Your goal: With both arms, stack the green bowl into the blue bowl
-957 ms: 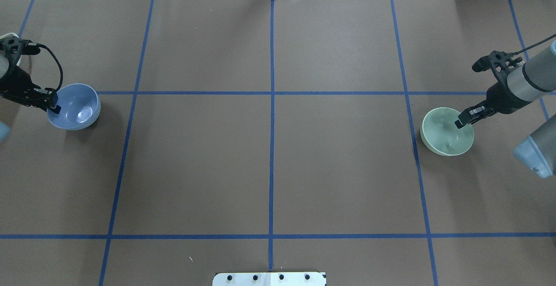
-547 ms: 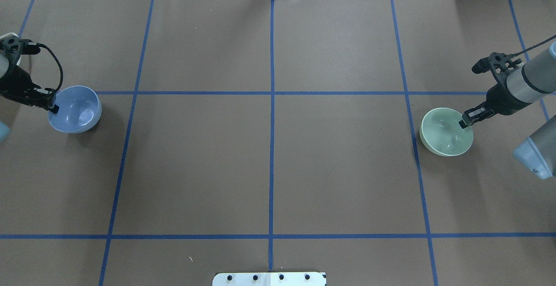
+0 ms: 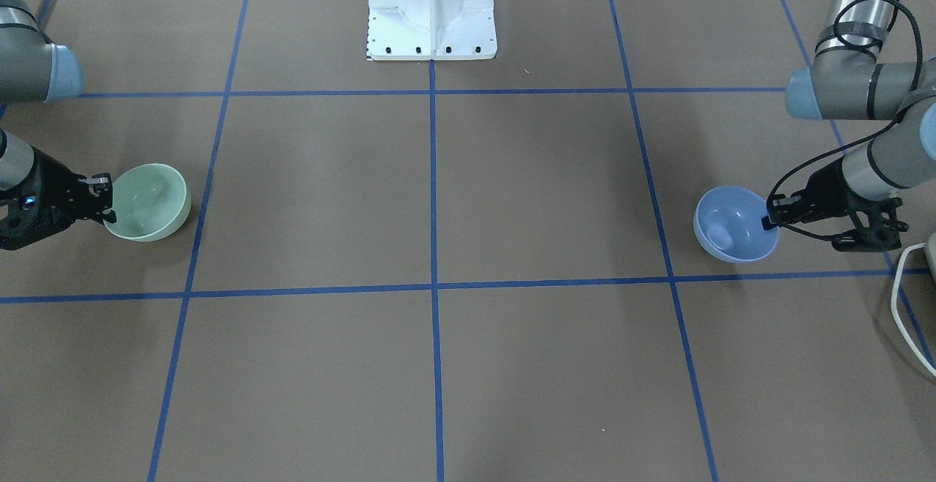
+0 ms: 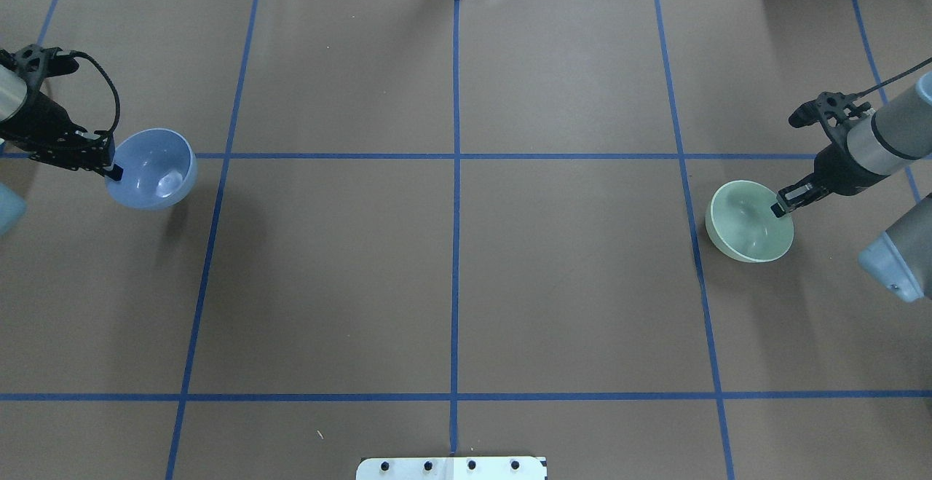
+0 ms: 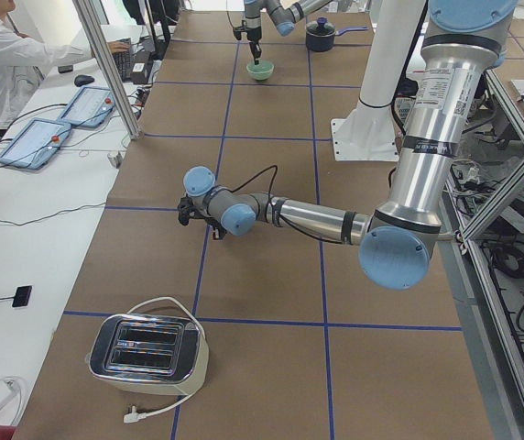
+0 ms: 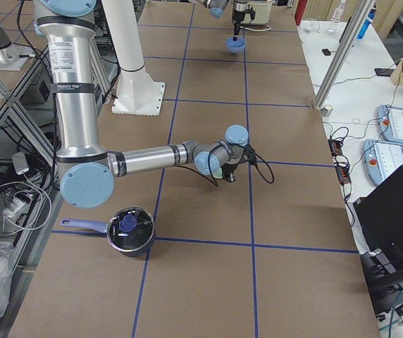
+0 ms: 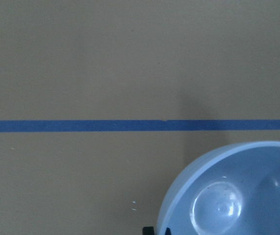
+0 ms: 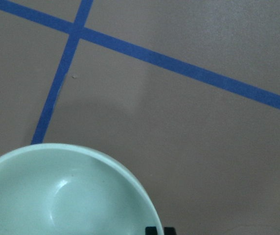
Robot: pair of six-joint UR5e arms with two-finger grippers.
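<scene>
The blue bowl (image 4: 153,170) is at the table's far left, tilted and lifted a little, its shadow offset below it. My left gripper (image 4: 113,170) is shut on its left rim; it also shows in the front view (image 3: 768,221) with the bowl (image 3: 731,226). The left wrist view shows the bowl's inside (image 7: 238,196). The green bowl (image 4: 746,223) is at the far right. My right gripper (image 4: 779,208) is shut on its rim, also in the front view (image 3: 108,205) beside the bowl (image 3: 150,200). The right wrist view shows the green bowl (image 8: 66,196). Whether it is off the table I cannot tell.
Brown paper with blue tape lines (image 4: 456,210) covers the table. The white robot base (image 3: 431,10) stands at the middle of the robot's edge. A toaster (image 5: 147,353) sits at the left end and a black lidded pot (image 6: 131,231) at the right end.
My left gripper has moved up and to the right with the blue bowl, lifting it. My right gripper's fingers have closed on the green bowl's rim.
</scene>
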